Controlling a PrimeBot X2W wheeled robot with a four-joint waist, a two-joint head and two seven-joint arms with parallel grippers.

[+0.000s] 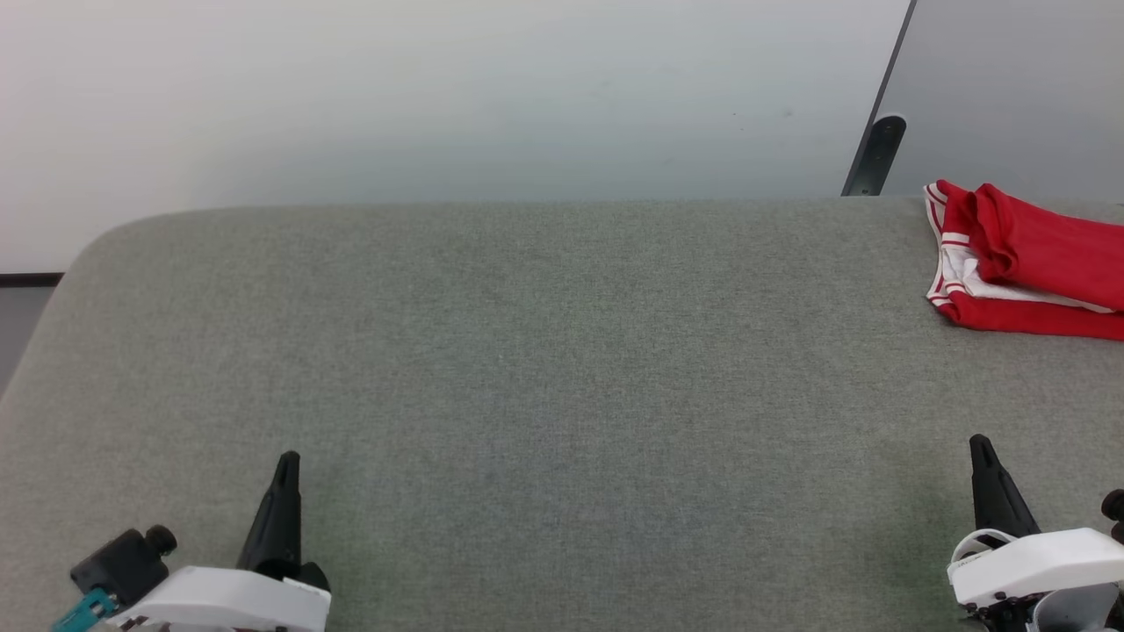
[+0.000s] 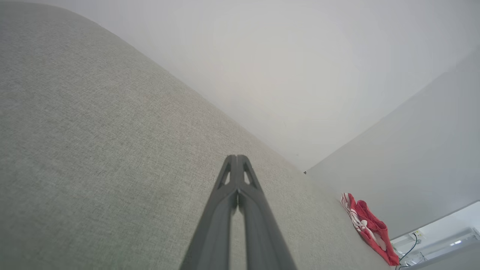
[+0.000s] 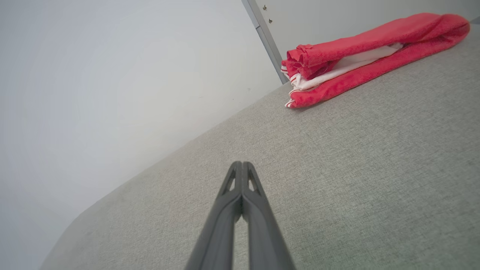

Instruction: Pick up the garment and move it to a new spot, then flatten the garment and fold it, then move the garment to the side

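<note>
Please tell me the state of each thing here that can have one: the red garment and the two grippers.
garment: folded in loose layers, white parts showing between the red ones, lying at the far right of the grey surface, touched by no gripper.
left gripper: shut, holding nothing, low over the near left of the surface.
right gripper: shut, holding nothing, near right, apart from the garment.

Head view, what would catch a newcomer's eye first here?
The bright red garment, bunched in folds with white striped trim, lies at the far right of the grey fabric surface. Next come the left tool and right tool, both shut, at the lower corners and well short of it.
</note>
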